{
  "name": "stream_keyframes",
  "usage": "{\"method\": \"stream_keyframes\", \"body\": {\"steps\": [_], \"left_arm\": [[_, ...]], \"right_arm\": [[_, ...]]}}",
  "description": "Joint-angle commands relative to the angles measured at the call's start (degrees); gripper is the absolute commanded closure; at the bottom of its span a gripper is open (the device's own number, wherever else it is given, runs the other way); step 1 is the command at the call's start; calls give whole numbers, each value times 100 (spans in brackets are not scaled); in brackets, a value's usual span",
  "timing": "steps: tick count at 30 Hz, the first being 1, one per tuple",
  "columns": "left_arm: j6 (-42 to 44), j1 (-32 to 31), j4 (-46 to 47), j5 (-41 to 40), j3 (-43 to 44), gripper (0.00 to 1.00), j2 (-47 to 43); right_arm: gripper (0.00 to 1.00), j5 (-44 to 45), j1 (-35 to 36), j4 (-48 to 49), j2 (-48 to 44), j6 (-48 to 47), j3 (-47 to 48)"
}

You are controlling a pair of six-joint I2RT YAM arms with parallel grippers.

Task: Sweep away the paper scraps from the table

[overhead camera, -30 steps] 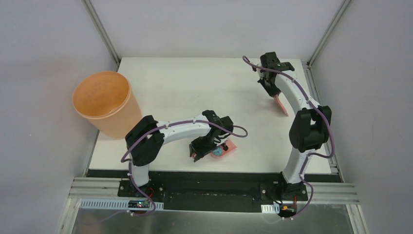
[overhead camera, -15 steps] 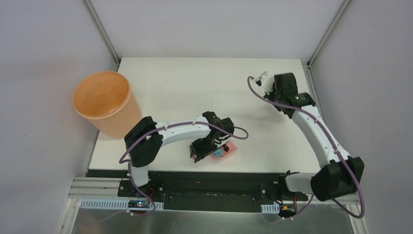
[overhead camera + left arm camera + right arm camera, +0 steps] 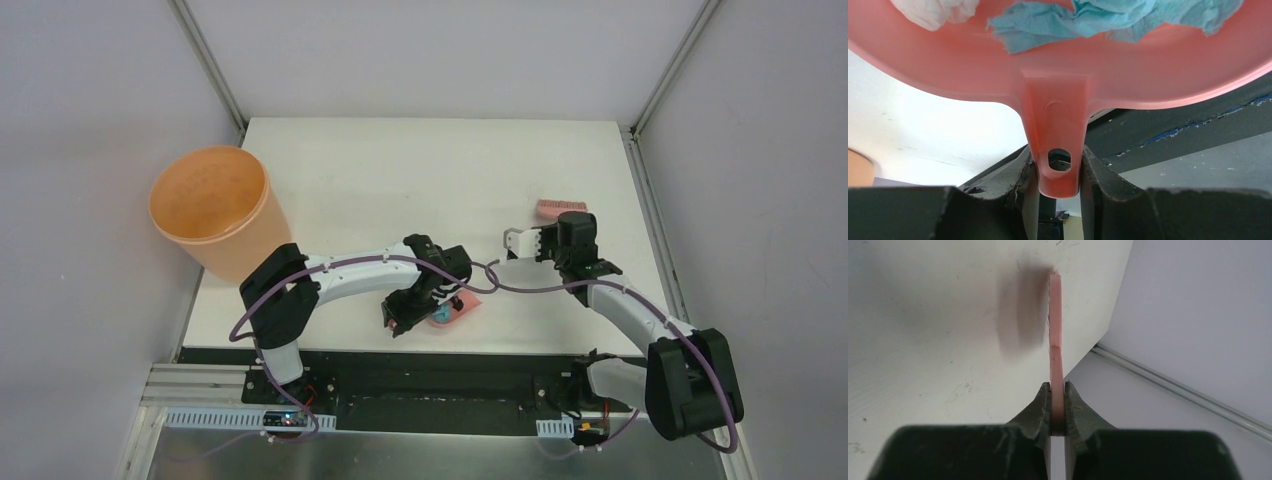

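Observation:
My left gripper (image 3: 418, 308) (image 3: 1058, 172) is shut on the handle of the pink dustpan (image 3: 462, 306) (image 3: 1108, 70), near the front edge of the white table (image 3: 380, 180). Teal paper scraps (image 3: 1088, 20) and a white one (image 3: 933, 10) lie in the pan; the teal shows from above (image 3: 441, 315). My right gripper (image 3: 563, 220) (image 3: 1057, 390) is shut on the pink hand brush (image 3: 560, 207) (image 3: 1055, 330), seen edge-on, over the table's right part. No loose scraps show on the tabletop.
A big orange bucket (image 3: 215, 210) stands at the table's left edge. Grey walls and metal frame posts (image 3: 650, 180) close in the table. The black front edge (image 3: 430, 358) runs just below the dustpan.
My right arm has swung down from the far right back of the table towards the middle right, still holding the brush. My left gripper with the dustpan has shifted slightly left.

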Motion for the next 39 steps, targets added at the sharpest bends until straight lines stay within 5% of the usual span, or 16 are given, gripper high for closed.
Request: {"method": "stream_keyframes", "body": {"steps": [1,7,12,16,29,37,39], "left_arm": [[-84,-75,210,-49,-37,100,-83],[-54,-74,269,-41,-160,100,-84],[3,-74,289,-40,-282,100,-106],[16,-77,335,-40,-298,100,-84],[52,-78,446,74,-190,100,-145],[-43,-77,682,12,-369,100,-330],[-41,-75,638,-5,-350,100,-354]], "right_arm": [[100,-436,-106,934,-180,-1010,-52],[99,-322,-122,564,-282,-933,-519],[65,-69,-131,-968,-459,-772,-556],[49,-330,-149,-1969,-785,-364,-341],[43,-1040,-600,-3129,-991,726,262],[40,-2356,-770,-4062,-802,5535,2236],[26,-2674,-834,-3962,-963,6540,2261]]}}
